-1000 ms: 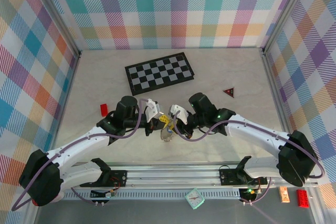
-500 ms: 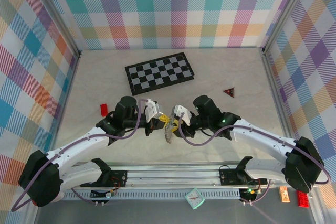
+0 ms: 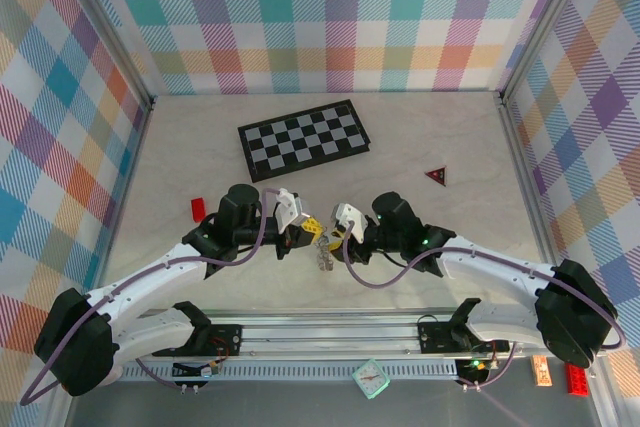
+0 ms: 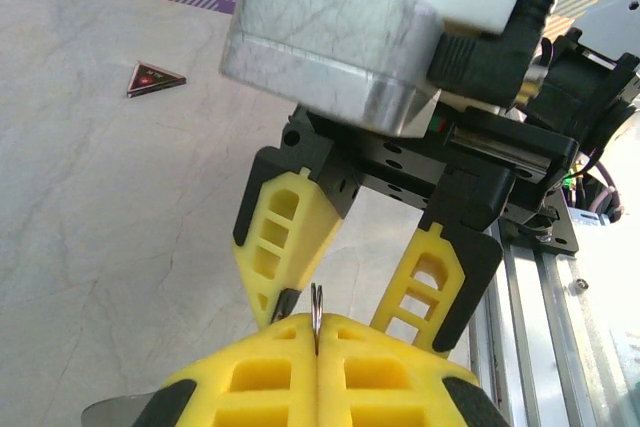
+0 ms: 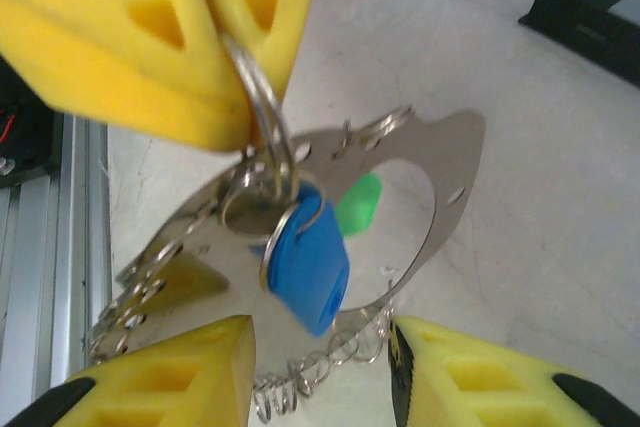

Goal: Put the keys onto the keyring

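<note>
While nose-to-nose: left gripper (image 3: 308, 229), right gripper (image 3: 336, 237).

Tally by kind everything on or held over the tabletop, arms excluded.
Keys: 2, blue key and green key
Keyring: 1, silver keyring
Chessboard: 1, chessboard
Block: 1, red block
Triangle: 1, dark red triangle
Total: 6

- 2 keys: 1 blue key (image 5: 308, 272), 1 green key (image 5: 358, 202)
- 1 keyring (image 5: 445, 197)
- 1 chessboard (image 3: 304, 139)
- 1 dark red triangle (image 3: 435, 175)
- 1 red block (image 3: 199, 209) on the table (image 3: 450, 127)
</note>
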Robot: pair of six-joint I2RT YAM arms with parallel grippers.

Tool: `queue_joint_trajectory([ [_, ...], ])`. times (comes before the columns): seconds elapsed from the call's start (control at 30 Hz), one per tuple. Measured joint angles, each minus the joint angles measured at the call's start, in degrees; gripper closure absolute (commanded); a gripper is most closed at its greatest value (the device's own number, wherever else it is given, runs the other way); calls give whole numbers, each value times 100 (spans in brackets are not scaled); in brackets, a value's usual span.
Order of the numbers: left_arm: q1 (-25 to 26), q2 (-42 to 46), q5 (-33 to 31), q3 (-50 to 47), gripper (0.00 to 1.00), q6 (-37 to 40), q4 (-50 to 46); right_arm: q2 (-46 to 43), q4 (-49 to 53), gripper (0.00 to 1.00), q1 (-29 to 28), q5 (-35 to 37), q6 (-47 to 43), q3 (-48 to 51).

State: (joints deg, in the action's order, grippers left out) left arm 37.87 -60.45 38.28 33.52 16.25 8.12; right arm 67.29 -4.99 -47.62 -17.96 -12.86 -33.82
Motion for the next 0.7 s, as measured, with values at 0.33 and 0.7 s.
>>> queue_joint_trajectory([
  [0.33,0,0,2,0,100,-2,0,-37,-697,64,-4,13,-2,127],
  [0.7,0,0,0,0,100,-4,0,94,-929,85,-4,-4,-7,127],
])
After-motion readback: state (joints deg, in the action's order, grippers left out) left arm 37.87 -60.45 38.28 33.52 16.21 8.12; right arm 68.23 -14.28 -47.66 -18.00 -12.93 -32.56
